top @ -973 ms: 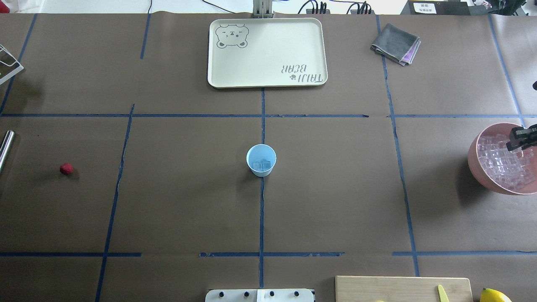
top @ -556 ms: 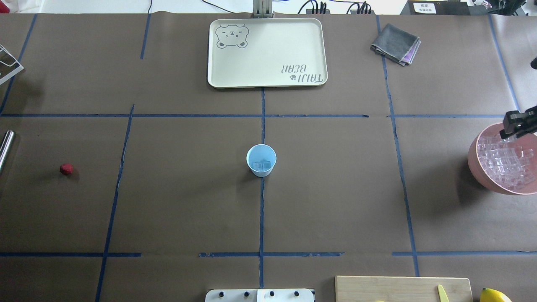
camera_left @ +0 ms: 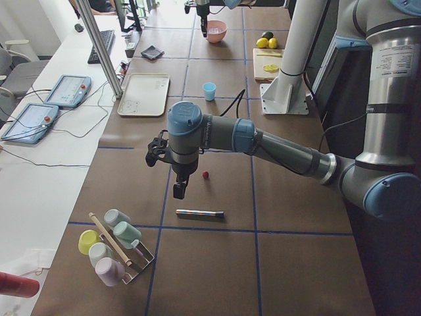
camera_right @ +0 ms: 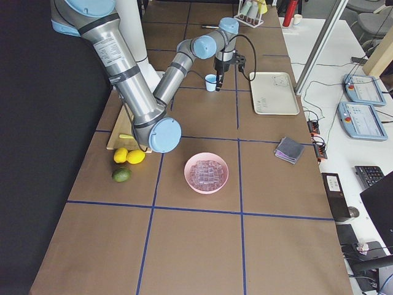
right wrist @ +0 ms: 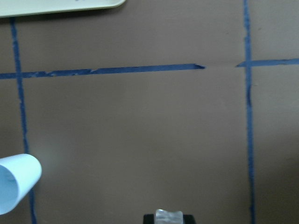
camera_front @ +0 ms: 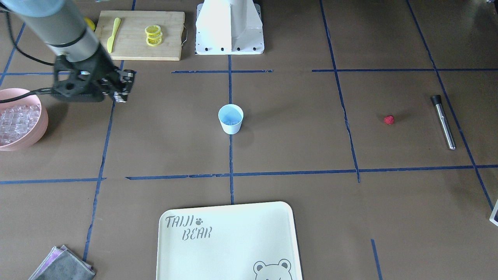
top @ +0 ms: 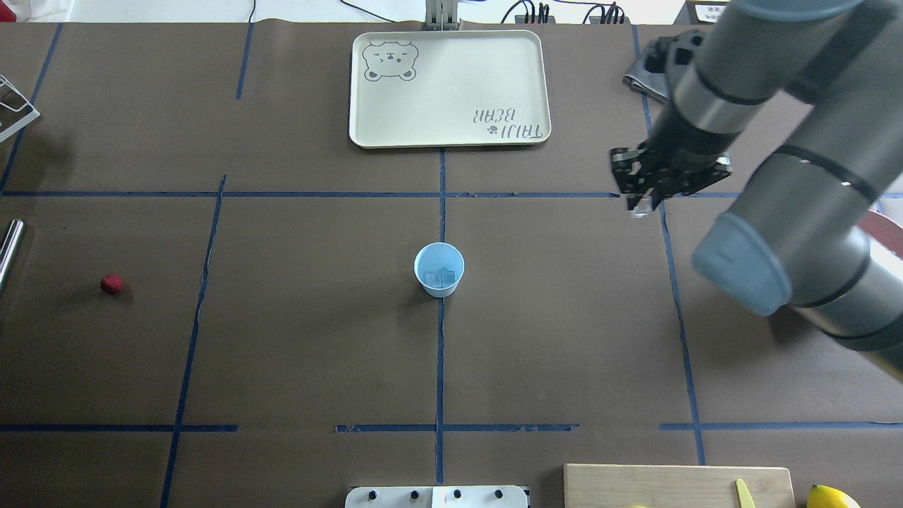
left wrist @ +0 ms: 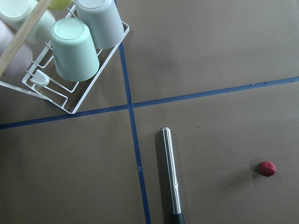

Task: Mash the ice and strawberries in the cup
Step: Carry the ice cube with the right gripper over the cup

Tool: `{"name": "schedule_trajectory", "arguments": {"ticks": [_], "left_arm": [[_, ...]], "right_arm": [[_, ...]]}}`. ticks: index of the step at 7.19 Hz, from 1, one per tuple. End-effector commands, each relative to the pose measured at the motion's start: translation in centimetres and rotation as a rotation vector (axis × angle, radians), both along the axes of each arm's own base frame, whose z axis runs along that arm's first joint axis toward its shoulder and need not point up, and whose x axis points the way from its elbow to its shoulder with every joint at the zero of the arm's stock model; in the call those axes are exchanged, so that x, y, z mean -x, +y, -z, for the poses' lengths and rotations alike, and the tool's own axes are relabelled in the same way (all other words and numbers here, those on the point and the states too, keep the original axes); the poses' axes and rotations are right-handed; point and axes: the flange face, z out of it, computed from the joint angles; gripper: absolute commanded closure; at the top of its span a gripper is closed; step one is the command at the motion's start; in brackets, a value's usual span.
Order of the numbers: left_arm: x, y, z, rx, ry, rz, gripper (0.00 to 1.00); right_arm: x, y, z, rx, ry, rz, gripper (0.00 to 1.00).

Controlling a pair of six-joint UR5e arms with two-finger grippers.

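The light-blue cup [top: 439,268] stands upright at the table's middle, with two ice cubes [top: 441,277] inside it. It also shows in the front view [camera_front: 230,118] and at the lower left of the right wrist view [right wrist: 14,189]. My right gripper [top: 638,204] is shut on one clear ice cube [right wrist: 169,217], held above the table to the right of and beyond the cup. The red strawberry [top: 111,284] lies on the table far left, also in the left wrist view [left wrist: 267,168]. My left gripper [camera_left: 179,191] hangs over the table near the strawberry; it is open.
The pink bowl [camera_front: 42,116] of ice sits at the robot's right end. A metal muddler [left wrist: 171,172] lies near the strawberry, beside a cup rack [left wrist: 70,51]. A cream tray [top: 449,88] lies beyond the cup. A cutting board [camera_front: 140,35] with lemon slices is by the base.
My right gripper has left the pink bowl at the right edge and moved left toward the table's middle with an ice cube. The right arm now covers the bowl in the overhead view.
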Motion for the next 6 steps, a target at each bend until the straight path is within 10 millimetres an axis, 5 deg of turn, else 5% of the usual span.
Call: {"name": "schedule_trajectory", "arguments": {"ticks": [1,2,3,6], "left_arm": [[-0.1,0.0,-0.1,0.003,0.000,-0.002,0.00],[-0.1,-0.1,-0.2,0.004,0.000,-0.002,0.00],[-0.1,-0.1,-0.3,0.006,-0.001,-0.003,0.00],[-0.1,-0.1,-0.4,0.008,-0.001,-0.003,0.00]], "right_arm": [[13.0,2.7,6.8,0.016,-0.025,-0.076,1.00],[18.6,3.1,7.5,0.002,-0.010,-0.114,1.00],[21.6,3.5,8.0,-0.005,0.018,-0.108,1.00],[23.1,3.8,7.3,-0.021,0.024,-0.105,0.99]]}}
